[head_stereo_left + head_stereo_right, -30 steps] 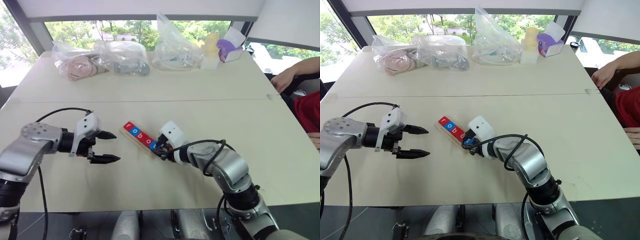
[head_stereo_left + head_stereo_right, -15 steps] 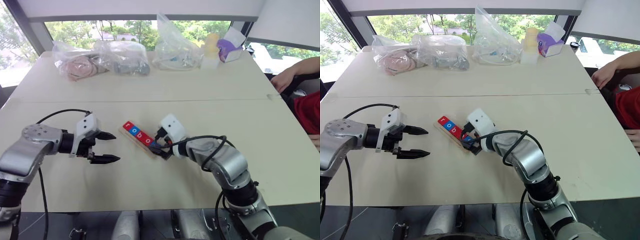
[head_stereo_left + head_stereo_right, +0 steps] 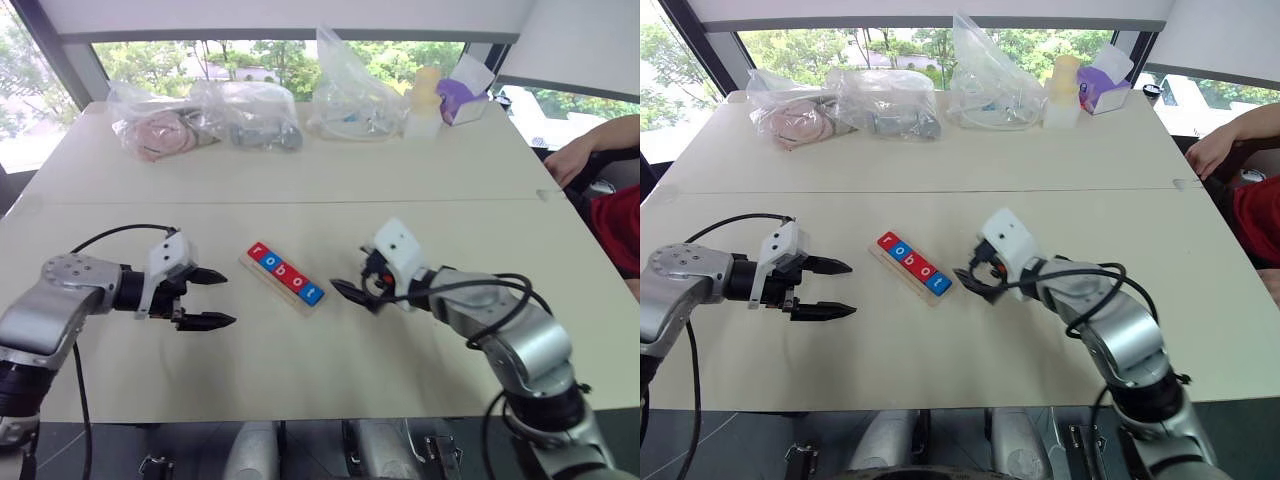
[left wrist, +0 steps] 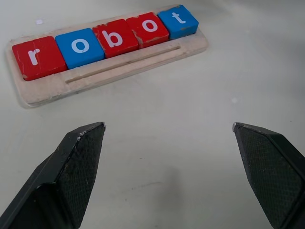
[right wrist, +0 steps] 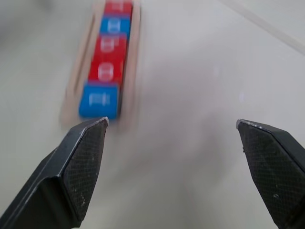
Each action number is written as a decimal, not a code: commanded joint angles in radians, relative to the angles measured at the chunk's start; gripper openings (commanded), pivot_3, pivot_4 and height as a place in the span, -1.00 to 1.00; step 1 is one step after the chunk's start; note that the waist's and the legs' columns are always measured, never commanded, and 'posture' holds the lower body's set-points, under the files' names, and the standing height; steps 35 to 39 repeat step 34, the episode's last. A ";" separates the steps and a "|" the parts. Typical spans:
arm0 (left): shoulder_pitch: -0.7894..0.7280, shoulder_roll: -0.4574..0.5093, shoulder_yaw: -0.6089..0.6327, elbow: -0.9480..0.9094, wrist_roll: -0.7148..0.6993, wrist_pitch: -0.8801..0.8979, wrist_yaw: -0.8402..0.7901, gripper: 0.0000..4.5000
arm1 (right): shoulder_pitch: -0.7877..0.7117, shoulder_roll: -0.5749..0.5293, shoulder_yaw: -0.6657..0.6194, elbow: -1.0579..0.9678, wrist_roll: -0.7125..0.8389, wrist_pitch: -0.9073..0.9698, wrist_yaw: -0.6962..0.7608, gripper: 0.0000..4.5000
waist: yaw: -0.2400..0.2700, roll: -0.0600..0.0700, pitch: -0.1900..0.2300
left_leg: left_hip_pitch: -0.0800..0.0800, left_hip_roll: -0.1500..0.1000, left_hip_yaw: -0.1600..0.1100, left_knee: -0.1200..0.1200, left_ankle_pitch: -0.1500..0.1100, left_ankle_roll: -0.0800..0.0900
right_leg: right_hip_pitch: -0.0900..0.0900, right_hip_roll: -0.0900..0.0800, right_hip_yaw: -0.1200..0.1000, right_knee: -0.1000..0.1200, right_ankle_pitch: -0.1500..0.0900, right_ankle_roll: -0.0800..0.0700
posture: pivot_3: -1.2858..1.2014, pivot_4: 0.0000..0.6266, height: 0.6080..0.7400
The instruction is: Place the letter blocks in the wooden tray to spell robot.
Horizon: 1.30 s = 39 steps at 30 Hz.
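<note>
Now all five letter blocks [image 4: 106, 36] sit in wooden tray [image 4: 119, 69] spelling robot; left gripper [image 3: 205, 298] and right gripper [image 3: 356, 291] flank tray, both spread wide, empty.

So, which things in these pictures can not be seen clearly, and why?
- Letter blocks, right wrist view: motion blur, letters unreadable; far end of the wooden tray cut by the edge.
- Clear plastic bags, head views: contents too small and crumpled to identify.
- Person's arm: cut off by the frame edge.

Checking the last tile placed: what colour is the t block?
Blue t block, white letter; clearest in the left wrist view.
</note>
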<state>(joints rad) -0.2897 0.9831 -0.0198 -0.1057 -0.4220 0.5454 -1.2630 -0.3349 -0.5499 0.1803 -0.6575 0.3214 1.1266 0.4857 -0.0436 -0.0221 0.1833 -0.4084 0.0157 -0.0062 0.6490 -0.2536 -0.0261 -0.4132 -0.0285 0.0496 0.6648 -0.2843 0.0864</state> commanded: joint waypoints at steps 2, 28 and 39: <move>-0.029 -0.003 -0.006 0.117 0.116 -0.152 0.050 1.00 | 0.055 -0.044 -0.014 -0.066 0.008 -0.081 0.030 0.98 | -0.002 0.000 0.000 | 0.001 0.001 0.000 0.000 0.000 0.000 | 0.000 0.001 0.000 0.000 0.000 0.000 | 0.03 -0.52 0.92; 0.046 0.011 0.218 0.117 0.030 -0.029 0.018 1.00 | 0.217 -0.305 -0.358 -0.141 0.298 -0.137 0.296 0.98 | 0.027 -0.003 -0.001 | 0.001 0.001 -0.001 0.001 0.000 0.000 | 0.003 -0.002 0.000 -0.001 0.001 0.001 | 0.03 -0.52 0.92; 0.199 -0.008 0.309 -0.042 -0.031 0.057 0.096 1.00 | 0.200 -0.322 -0.330 -0.051 0.288 -0.182 0.314 0.98 | 0.028 -0.003 -0.001 | 0.001 0.001 -0.001 0.002 0.000 0.000 | 0.004 -0.004 0.000 -0.002 0.000 0.000 | 0.03 -0.52 0.92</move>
